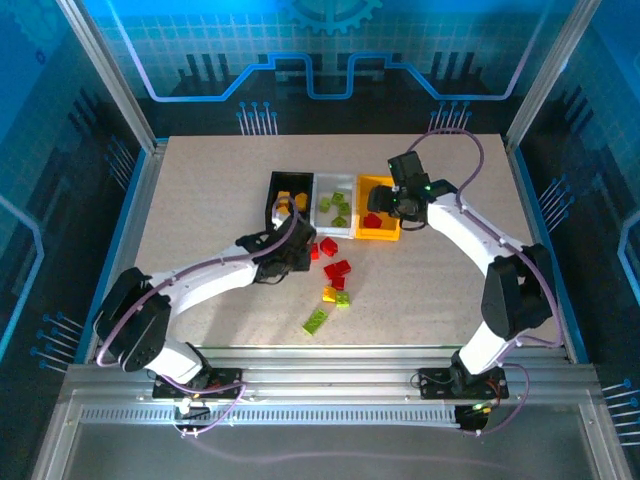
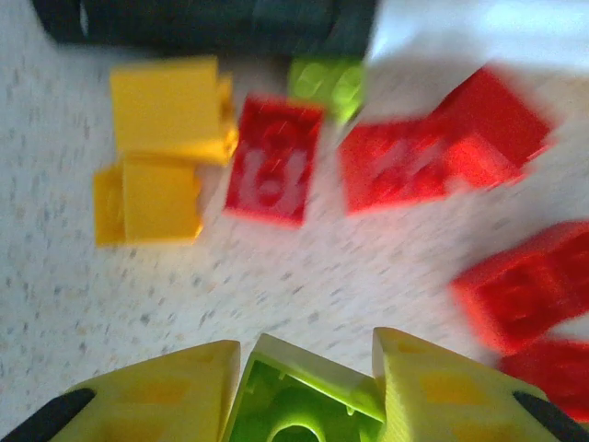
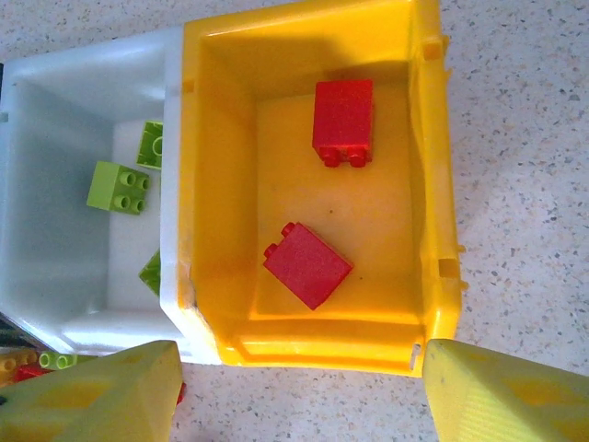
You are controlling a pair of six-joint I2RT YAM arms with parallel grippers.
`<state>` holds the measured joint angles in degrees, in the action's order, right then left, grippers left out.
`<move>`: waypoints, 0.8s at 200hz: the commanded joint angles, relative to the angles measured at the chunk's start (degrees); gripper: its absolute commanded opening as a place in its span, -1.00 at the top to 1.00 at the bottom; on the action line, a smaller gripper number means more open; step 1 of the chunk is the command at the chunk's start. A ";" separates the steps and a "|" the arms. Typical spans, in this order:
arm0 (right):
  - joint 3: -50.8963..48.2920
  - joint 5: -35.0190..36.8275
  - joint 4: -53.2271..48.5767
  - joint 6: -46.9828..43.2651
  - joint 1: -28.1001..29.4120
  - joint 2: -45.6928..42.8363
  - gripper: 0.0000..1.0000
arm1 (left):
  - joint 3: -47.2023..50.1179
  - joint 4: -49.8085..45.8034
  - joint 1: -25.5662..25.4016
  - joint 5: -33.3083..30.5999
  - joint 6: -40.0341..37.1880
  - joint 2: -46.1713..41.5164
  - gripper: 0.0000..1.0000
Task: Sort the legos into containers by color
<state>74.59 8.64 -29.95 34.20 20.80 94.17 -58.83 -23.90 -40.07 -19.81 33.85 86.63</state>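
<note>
We hold 1 green lego point(image 2: 294, 405) in our left pincer point(image 2: 304, 368), bottom of frame. It looks light, hard and slippery, so pinch flat sides. Our right pincer point(image 3: 299, 368) is wide open, empty.

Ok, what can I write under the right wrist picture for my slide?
Open right gripper above the yellow bin with two red legos inside, next to the white bin with green legos.
</note>
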 commanded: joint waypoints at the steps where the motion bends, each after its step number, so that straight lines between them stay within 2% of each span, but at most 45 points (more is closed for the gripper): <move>1: -2.48 -0.01 0.86 1.14 -1.02 -2.47 -0.42 | -9.67 0.07 0.15 0.83 -2.71 5.40 0.32; 42: -5.67 -0.77 0.86 1.49 -1.64 -4.61 -0.42 | -31.59 -2.92 3.59 -0.23 -5.76 24.92 0.35; 76: -7.63 -1.18 1.20 1.49 -1.64 -6.08 -0.42 | -42.96 -6.39 5.67 -0.86 -7.12 34.80 0.33; 82: -7.91 -1.35 1.34 1.57 -1.64 -6.26 -0.42 | -44.50 -7.26 5.66 -0.78 -7.19 36.02 0.32; 91: -8.22 -1.57 1.39 1.58 -1.65 -6.28 -0.42 | -46.24 -8.14 5.70 -0.44 -7.40 37.44 0.19; 107: -8.32 -1.79 1.40 1.58 -1.64 -6.28 -0.43 | -46.62 -7.89 5.50 0.41 -7.31 37.46 -0.12; 126: -8.28 -1.79 1.39 1.53 -1.73 -6.58 -0.43 | -45.11 -6.94 5.24 1.55 -6.97 34.35 -0.32; 160: -7.86 -1.79 1.08 1.32 -1.99 -7.36 -0.43 | -34.91 -4.22 2.59 3.94 -6.73 22.82 -0.44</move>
<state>67.05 7.05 -29.04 34.96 19.79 89.06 -99.44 -28.69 -35.20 -18.59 27.03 120.18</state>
